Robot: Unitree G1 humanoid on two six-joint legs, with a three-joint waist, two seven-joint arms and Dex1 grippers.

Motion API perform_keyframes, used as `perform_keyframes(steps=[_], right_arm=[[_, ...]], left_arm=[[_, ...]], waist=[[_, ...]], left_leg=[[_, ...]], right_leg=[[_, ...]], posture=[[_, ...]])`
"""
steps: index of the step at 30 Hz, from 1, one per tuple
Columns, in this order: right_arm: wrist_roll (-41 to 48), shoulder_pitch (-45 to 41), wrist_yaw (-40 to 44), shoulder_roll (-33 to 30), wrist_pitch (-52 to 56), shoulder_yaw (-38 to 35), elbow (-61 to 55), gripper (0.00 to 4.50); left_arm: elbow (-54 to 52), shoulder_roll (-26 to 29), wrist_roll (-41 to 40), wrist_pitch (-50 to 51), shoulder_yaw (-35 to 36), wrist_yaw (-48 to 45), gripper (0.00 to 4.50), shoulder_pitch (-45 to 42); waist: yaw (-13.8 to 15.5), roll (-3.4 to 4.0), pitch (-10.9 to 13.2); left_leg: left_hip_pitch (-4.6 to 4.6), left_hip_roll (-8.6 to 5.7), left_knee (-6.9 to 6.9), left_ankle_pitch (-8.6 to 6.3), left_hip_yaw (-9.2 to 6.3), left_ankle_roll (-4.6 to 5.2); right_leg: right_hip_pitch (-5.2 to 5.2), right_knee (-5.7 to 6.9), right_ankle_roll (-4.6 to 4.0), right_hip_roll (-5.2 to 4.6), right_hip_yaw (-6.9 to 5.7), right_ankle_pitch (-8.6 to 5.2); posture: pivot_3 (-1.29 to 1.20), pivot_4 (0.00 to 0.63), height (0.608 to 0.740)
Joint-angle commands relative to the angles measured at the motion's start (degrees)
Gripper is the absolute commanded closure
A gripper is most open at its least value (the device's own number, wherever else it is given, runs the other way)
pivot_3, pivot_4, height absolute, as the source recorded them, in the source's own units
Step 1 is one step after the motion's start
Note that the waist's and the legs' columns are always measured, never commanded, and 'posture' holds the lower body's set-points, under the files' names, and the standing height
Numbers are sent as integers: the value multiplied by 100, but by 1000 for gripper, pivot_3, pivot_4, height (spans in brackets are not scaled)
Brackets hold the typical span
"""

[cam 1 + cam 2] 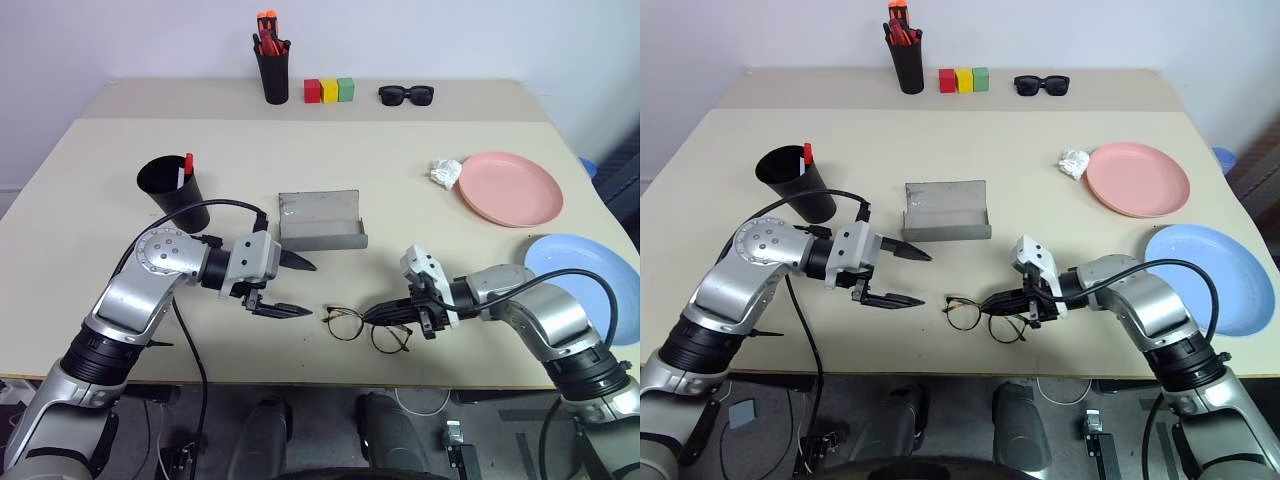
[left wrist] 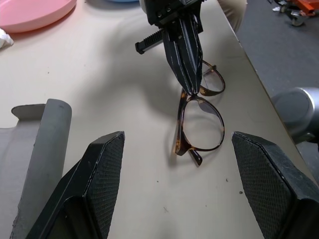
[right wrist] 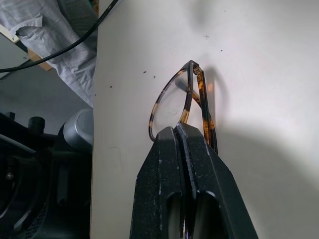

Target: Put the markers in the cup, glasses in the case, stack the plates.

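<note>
step: glasses into case; markers look already in the cup (image 1: 172,190).
glasses (image 1: 368,327): on the table near its front edge, just in front of the open grey case (image 1: 320,220).
right gripper (image 1: 372,316): fingers pressed together, pinching the frame at the bridge.
left gripper (image 1: 298,287): fingers apart, empty, beside the glasses.
next: lift without dropping, carry to the case, lay inside.

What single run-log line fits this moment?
right gripper: shut on tortoiseshell-framed glasses | left gripper: open, beside | grey felt case: open
</note>
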Motion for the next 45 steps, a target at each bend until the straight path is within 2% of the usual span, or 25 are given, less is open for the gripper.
perform_keyframes(steps=[1,4,8,36,39,43,45], right_arm=[[16,31,130,-147,-52,-79,-134,4468],[-56,55,67,-137,-174,-104,-118,3591],[-103,62,27,-122,-219,-123,-79,1638],[-311,114,211,-50,-144,179,107,1638],[-316,122,206,-29,-132,192,101,2466],[-319,124,206,-13,-130,198,93,4477],[-310,125,207,-15,-126,196,83,4477]], left_arm=[[-75,-20,7,-107,3,7,1002,-48],[-48,-33,27,-134,-6,5,1002,-64],[-29,-64,48,-134,-9,-8,1002,-79],[-123,-46,63,-72,41,161,1002,23],[-133,-33,60,-67,47,173,1002,43],[-160,-14,50,-59,57,177,1002,75],[-172,-10,47,-51,60,181,1002,85]], waist=[[1,0,0],[0,0,0],[-2,0,0],[-1,0,0],[-1,0,0],[-9,-1,-1],[-12,-5,-3]], left_leg=[[0,0,0,0,0,0],[0,0,0,0,0,0],[0,0,0,0,0,0],[-1,0,-1,0,0,0],[-1,0,-1,0,0,0],[0,0,-2,0,0,0],[3,2,-2,0,-1,0]], right_leg=[[0,0,0,0,0,0],[0,-1,0,0,0,0],[0,-1,0,0,0,0],[0,-4,0,0,0,0],[0,-4,0,0,0,0],[0,-4,0,0,0,0],[2,-4,0,1,-1,0]], posture=[[0,150,740],[0,150,740],[0,150,740],[0,150,740],[0,150,740],[0,150,740],[0,150,740]])
